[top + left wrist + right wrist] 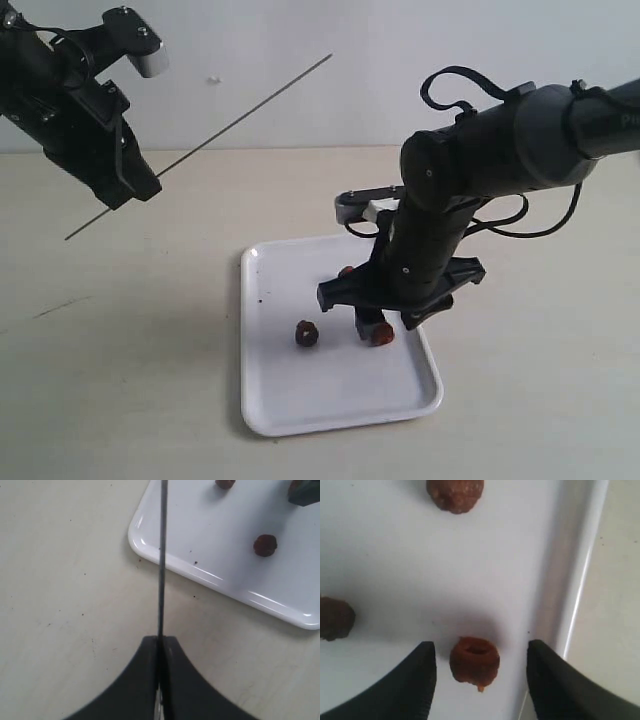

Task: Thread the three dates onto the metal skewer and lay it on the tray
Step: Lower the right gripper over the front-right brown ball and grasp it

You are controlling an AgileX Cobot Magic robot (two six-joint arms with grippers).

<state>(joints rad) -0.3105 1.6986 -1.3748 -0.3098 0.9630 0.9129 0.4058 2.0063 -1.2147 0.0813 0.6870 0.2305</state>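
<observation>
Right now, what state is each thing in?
metal skewer, bare, held aloft in left gripper
left gripper, shut on metal skewer
right gripper, open around one date
other two dates, loose on tray
tray, flat on table

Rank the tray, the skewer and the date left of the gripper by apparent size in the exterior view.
1. tray, largest by area.
2. skewer, longer than the tray but hair-thin; it is held in the air, so nearness may skew this.
3. date, smallest.

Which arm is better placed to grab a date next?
Right. The right tool, open, straddles a date on the tray; the left tool is shut on the skewer, away from the dates.
</observation>
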